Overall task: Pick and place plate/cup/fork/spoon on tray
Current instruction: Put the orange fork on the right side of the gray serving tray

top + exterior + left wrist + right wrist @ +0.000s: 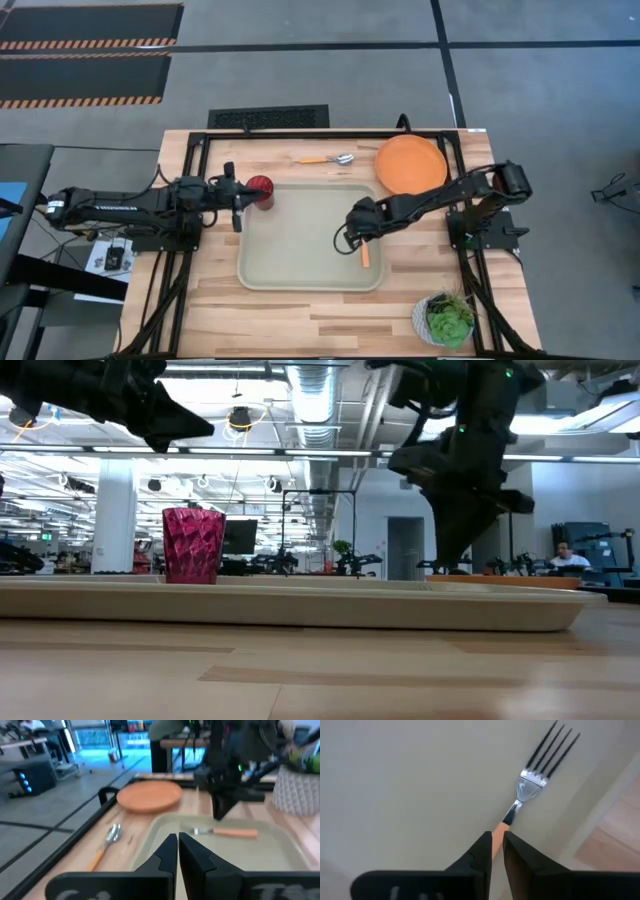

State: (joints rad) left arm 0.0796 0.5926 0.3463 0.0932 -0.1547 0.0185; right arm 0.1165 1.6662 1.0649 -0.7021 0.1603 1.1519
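The fork [536, 776] lies flat inside the tray [290, 230], toward its 3 o'clock edge in the high view. The right gripper [497, 851] is positioned over the fork's orange handle, its fingers drawn close on either side of it; whether the handle is actually clamped cannot be told. The fork is judged light, stiff and thin, and its smooth handle may slip or pivot; hold is best taken mid-handle, across the narrow width, clear of the tines. The left gripper [177, 857] is clenched with nothing in it, well above the cup [261, 190] at the tray's 10 o'clock corner. The spoon [326, 159] and the plate [411, 164] rest on the table beyond the tray's 12 o'clock edge and are judged not yet placed.
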